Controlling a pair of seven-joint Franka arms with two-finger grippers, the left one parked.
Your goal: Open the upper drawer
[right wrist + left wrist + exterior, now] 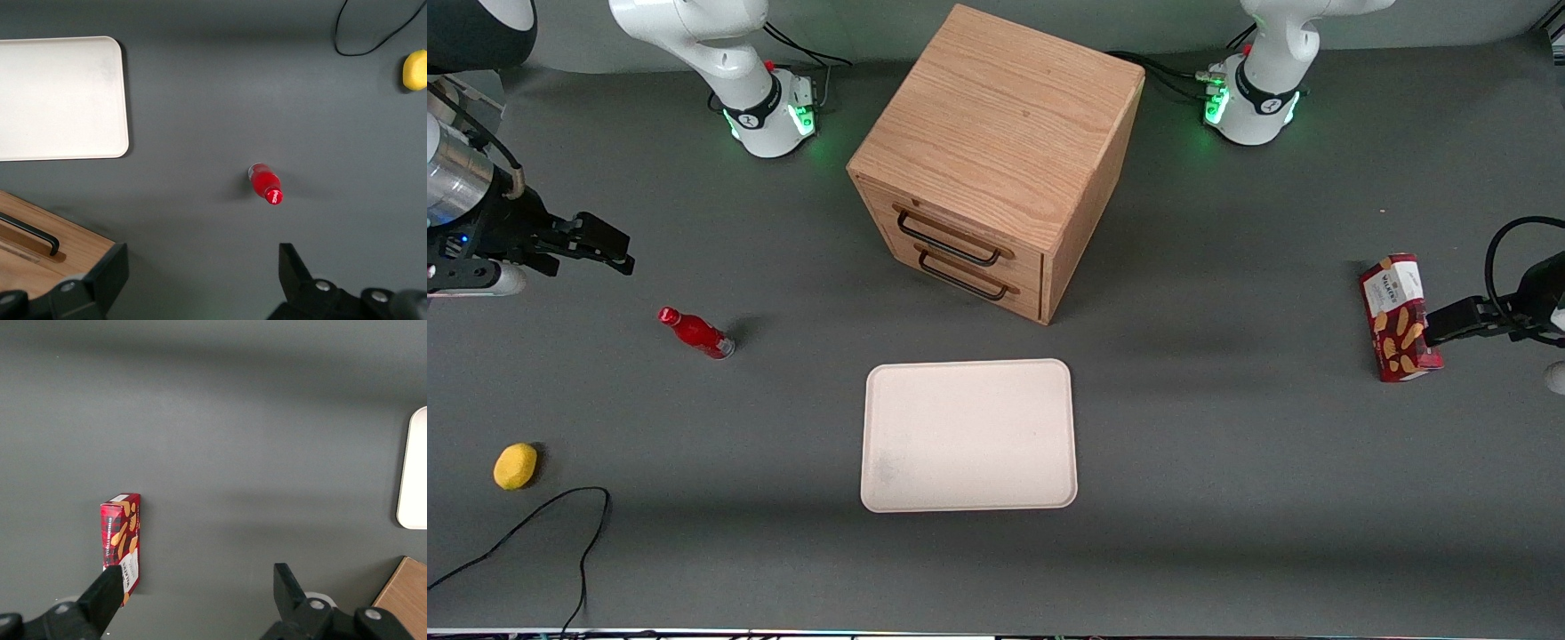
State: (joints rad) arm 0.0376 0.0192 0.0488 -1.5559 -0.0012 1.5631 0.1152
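The oak cabinet (996, 151) stands in the middle of the table with two drawers facing the front camera at an angle. The upper drawer (951, 233) is shut, its long black bar handle (947, 240) just above the lower drawer's handle (963, 277). My right gripper (609, 249) hovers open and empty above the table at the working arm's end, well away from the cabinet. In the right wrist view the open gripper (200, 267) has bare table between its fingers, and a cabinet corner with a black handle (30, 233) shows.
A red bottle (695, 333) lies on the table near my gripper; it also shows in the right wrist view (267, 185). A yellow lemon-like object (515, 466) and a black cable (560, 533) lie nearer the camera. A white tray (969, 436) sits in front of the cabinet. A red snack box (1398, 317) lies toward the parked arm's end.
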